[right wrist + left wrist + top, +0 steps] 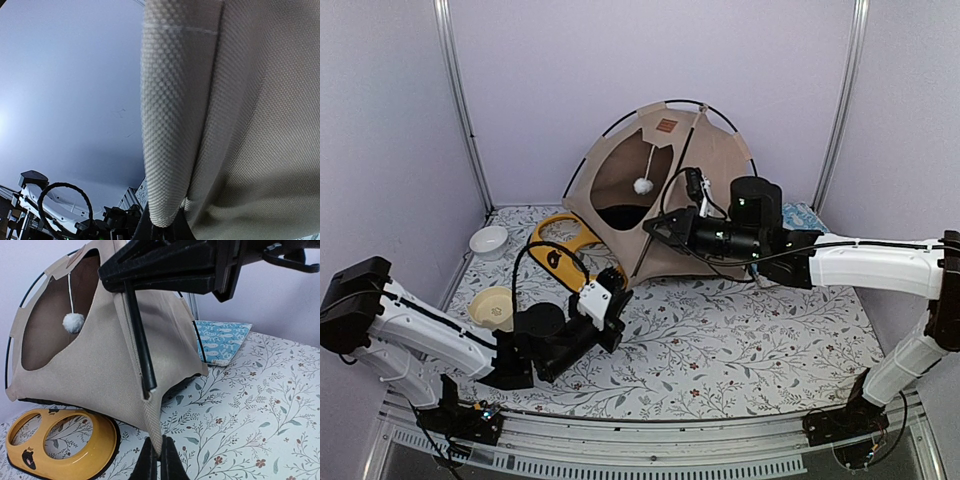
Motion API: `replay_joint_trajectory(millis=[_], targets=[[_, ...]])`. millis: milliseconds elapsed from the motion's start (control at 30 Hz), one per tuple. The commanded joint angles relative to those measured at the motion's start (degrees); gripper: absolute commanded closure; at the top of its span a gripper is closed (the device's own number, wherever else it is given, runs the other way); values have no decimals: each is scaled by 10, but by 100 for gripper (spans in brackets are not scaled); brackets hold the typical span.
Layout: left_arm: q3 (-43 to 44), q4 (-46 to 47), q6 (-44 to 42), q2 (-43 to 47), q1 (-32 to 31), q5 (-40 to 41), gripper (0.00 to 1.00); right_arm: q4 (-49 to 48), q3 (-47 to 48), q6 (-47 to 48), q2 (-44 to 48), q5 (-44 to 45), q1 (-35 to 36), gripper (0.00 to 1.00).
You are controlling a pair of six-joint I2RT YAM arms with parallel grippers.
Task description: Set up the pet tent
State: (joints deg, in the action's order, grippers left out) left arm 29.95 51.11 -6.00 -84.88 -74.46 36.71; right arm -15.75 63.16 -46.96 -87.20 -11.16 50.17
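Canvas at the near front corner of the pet tent (705, 150) is pinched in the clenched left claw (157, 457), low over the desk (770, 340), right of the yellow feeder (60, 440). Just above it, the black pole (140, 335) runs steeply upward, its free end beside that corner flap. The right claw (655, 228) is clenched on the pole's lower stretch. The tent stands far-centre. The left arm is probably nearer for seating the tip.

The flower-patterned table (740, 340) carries the tent (715, 150), a yellow feeder (560, 250), a white bowl (489, 241), a cream bowl (492, 308) and a blue cushion (805, 217).
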Motion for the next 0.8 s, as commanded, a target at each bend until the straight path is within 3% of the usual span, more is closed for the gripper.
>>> replay_joint_trajectory(millis=[0,767], targets=[[-22,-61,-12,10,-37,-46,100,-75,35,-6,-5,110,-58,100],[-28,-61,-13,25,-37,-46,100,-72,43,-10,-17,101,-58,100]])
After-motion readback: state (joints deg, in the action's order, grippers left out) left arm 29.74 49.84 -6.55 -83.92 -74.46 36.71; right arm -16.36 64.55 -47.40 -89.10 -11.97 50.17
